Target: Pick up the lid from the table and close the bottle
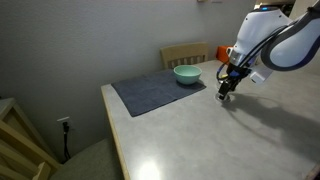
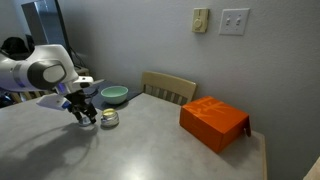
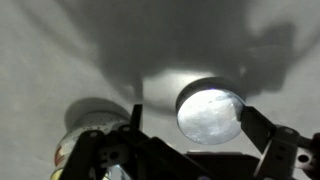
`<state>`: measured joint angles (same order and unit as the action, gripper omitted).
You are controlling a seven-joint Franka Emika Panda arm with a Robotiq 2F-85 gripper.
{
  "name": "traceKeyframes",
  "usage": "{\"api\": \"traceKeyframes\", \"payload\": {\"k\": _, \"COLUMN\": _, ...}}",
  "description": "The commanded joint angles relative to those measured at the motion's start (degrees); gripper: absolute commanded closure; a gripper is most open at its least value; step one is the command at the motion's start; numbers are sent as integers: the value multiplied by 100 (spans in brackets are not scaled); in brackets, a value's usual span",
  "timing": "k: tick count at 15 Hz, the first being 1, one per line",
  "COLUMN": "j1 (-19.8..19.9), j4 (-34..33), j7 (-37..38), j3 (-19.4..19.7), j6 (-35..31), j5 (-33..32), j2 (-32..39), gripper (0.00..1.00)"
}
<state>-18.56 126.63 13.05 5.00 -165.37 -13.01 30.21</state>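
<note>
Wrist view: the lid lies flat between the spread, empty fingers, the bottle just outside one finger. In an exterior view the gripper hangs low near the bowl; the box sits well apart, and the table edges are far off.

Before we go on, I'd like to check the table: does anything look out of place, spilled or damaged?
Nothing looks spilled or damaged. The only loose piece is the lid, lying flat on the table beside the bottle rather than on it.
</note>
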Motion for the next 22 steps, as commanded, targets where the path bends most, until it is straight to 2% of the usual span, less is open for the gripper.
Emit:
{"api": "traceKeyframes", "payload": {"k": 1, "j1": 305, "j4": -147, "j7": -197, "j3": -303, "j6": -118, "j5": 357, "j2": 234, "gripper": 0}}
{"api": "traceKeyframes", "payload": {"k": 4, "j1": 636, "j4": -213, "j7": -448, "j3": -744, "j6": -75, "j5": 810, "j2": 222, "gripper": 0}}
{"api": "traceKeyframes", "payload": {"k": 9, "j1": 804, "j4": -323, "j7": -647, "j3": -1035, "j6": -51, "j5": 1138, "j2": 271, "gripper": 0}}
{"api": "traceKeyframes", "payload": {"k": 11, "j1": 754, "j4": -370, "j7": -599, "j3": -969, "j6": -37, "j5": 1124, "j2": 333, "gripper": 0}}
{"api": "traceKeyframes", "payload": {"k": 15, "j1": 139, "j4": -438, "j7": -212, "j3": -174, "j6": -8, "j5": 658, "j2": 605, "gripper": 0}}
{"api": "traceKeyframes", "payload": {"k": 18, "j1": -5, "j4": -497, "j7": -110, "j3": -60, "j6": 81, "j5": 591, "j2": 639, "gripper": 0}}
{"api": "traceKeyframes", "payload": {"k": 19, "j1": -24, "j4": -503, "j7": -103, "j3": -52, "j6": 97, "j5": 599, "j2": 641, "gripper": 7}}
{"api": "traceKeyframes", "payload": {"k": 20, "j1": -18, "j4": -506, "j7": -114, "j3": -65, "j6": 130, "j5": 621, "j2": 634, "gripper": 26}}
{"api": "traceKeyframes", "payload": {"k": 22, "j1": 38, "j4": -506, "j7": -141, "j3": -176, "j6": 241, "j5": 691, "j2": 581, "gripper": 37}}
